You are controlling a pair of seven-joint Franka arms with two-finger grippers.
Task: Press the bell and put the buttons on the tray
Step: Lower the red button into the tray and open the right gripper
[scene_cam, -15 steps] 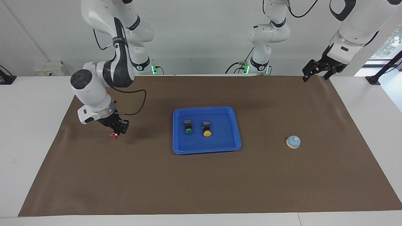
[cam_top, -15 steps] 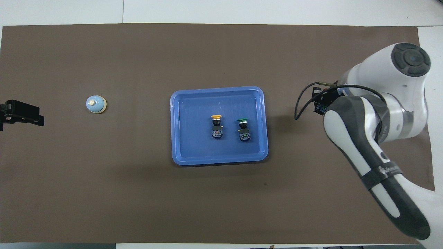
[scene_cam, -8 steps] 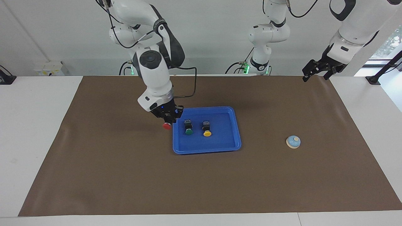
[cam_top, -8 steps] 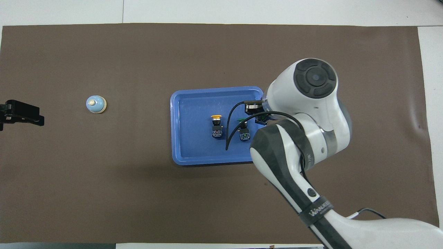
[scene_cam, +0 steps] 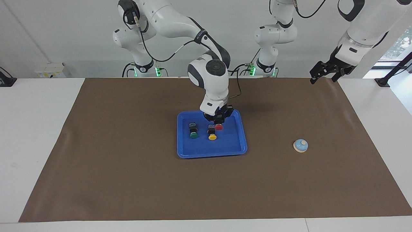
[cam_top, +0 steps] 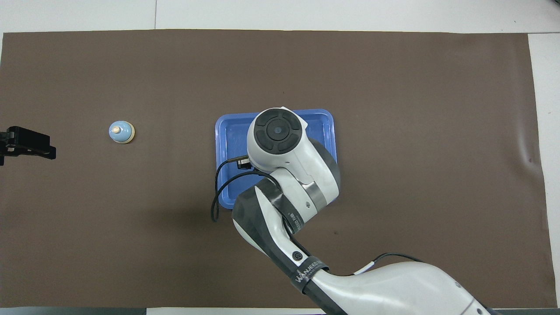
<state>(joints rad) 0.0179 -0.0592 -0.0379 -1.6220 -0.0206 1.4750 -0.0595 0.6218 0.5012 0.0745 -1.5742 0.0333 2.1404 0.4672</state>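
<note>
The red button (scene_cam: pixel 219 127) is held in the closed right gripper (scene_cam: pixel 218 122) over the tray (scene_cam: pixel 238 149), for release beside the yellow button (scene_cam: pixel 212 137). The left gripper (scene_cam: pixel 323 74) is kept open, waiting, well apart from the bell (scene_cam: pixel 300 145).

A brown mat (scene_cam: pixel 128 180) covers most of the white table (scene_cam: pixel 32 145), whose bare top shows as a strip around the mat on every side. The mat lies flat apart from a slight crease (cam_top: pixel 525 148) near its edge toward the right arm's end. Off that same end of the mat, against the white wall (scene_cam: pixel 48 32), sits a pale socket box (scene_cam: pixel 50 70), and a small black fitting (scene_cam: pixel 6 80) lies on the table just beside it. Off the mat's corner toward the left arm's end stands a slanted black stand (scene_cam: pixel 391 72), with a window (scene_cam: pixel 400 45) showing greenery above it.
</note>
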